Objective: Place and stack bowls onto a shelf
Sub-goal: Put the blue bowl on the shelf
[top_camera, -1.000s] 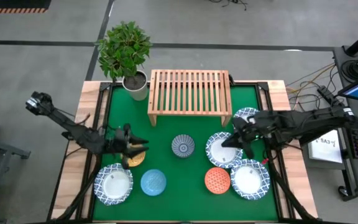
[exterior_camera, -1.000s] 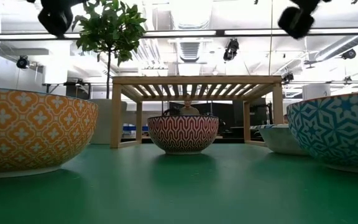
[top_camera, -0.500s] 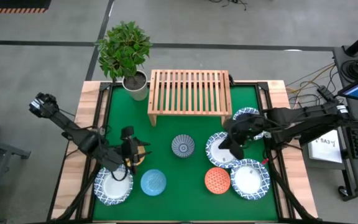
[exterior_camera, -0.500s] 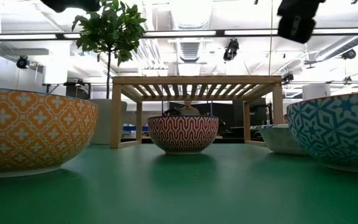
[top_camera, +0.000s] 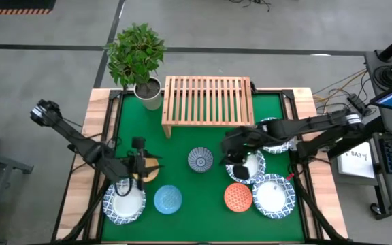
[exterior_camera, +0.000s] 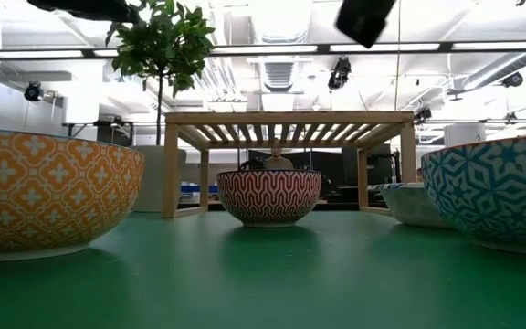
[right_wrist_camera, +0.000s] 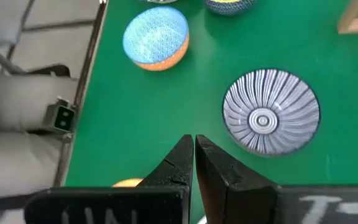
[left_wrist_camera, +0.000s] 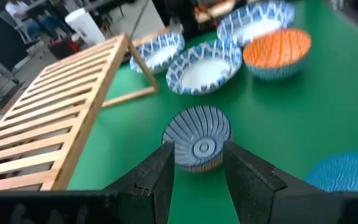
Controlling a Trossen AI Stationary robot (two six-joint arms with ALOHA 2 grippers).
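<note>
The wooden shelf (top_camera: 207,102) stands at the far middle of the green table. A blue striped bowl (top_camera: 200,160) sits at the centre, with a yellow bowl (top_camera: 150,171), a light blue bowl (top_camera: 168,199) and an orange-red dotted bowl (top_camera: 237,197) around it. Wide white bowls with blue rims rest at the near left (top_camera: 124,203), near right (top_camera: 273,195) and right (top_camera: 272,128). My left gripper (left_wrist_camera: 199,152) hovers open over the yellow bowl, pointing at the striped bowl (left_wrist_camera: 197,138). My right gripper (right_wrist_camera: 193,144) is shut and empty, in the air just right of the striped bowl (right_wrist_camera: 270,111).
A potted plant (top_camera: 141,58) stands at the far left corner beside the shelf. My right arm (top_camera: 305,129) reaches over the white bowls on the right and hides part of one (top_camera: 249,167). Bare green mat lies between the shelf and the striped bowl.
My right gripper has travelled toward the table's left edge, from over the white bowls on the right to beside the striped bowl, staying shut. My left gripper has rolled about its own line while staying over the yellow bowl, still open. No bowl has moved.
</note>
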